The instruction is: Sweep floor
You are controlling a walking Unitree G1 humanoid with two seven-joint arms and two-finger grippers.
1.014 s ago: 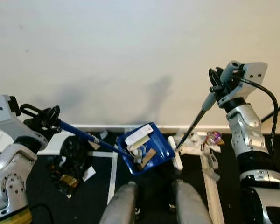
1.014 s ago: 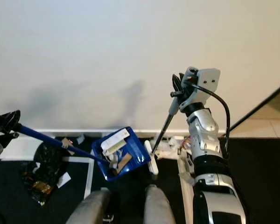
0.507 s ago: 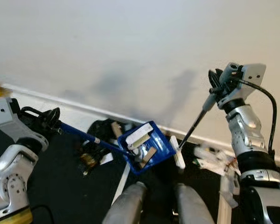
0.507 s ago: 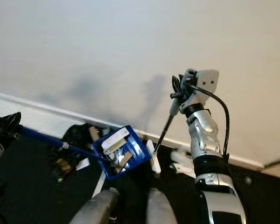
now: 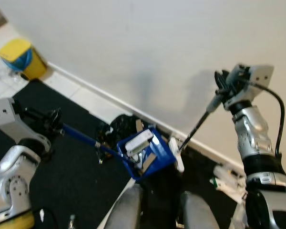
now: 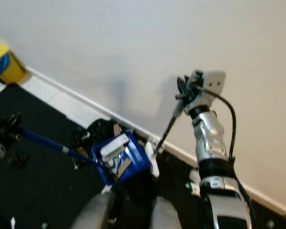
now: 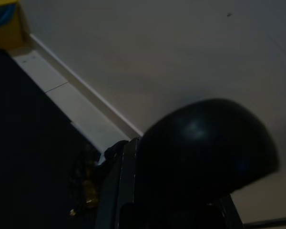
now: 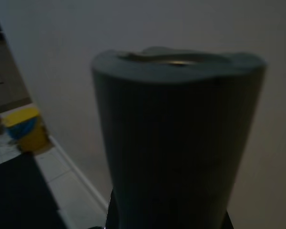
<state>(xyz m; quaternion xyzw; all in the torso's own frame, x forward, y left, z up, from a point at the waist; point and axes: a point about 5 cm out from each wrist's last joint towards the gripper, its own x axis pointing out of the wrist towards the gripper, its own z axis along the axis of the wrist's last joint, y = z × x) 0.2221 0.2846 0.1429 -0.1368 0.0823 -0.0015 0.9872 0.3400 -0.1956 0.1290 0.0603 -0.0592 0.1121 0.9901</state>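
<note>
blocking most of the left wrist view, a dark rounded handle end (image 7: 205, 152) hides the fingers there. the left gripper (image 5: 50, 121) clamps the long blue handle of a blue plastic dustpan (image 5: 148, 157), which runs from that gripper across to the pan, laden with paper scraps, above the dark floor (image 5: 62, 171). the right gripper (image 5: 222, 86) grips a grey-handled broom (image 5: 195, 131), slanting down to its white head beside the pan. a yellow bin (image 5: 21, 57) stands by the wall.

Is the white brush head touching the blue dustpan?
Touching. In the left eye view the white brush head lies against the right edge of the blue dustpan, with no gap between them.
</note>
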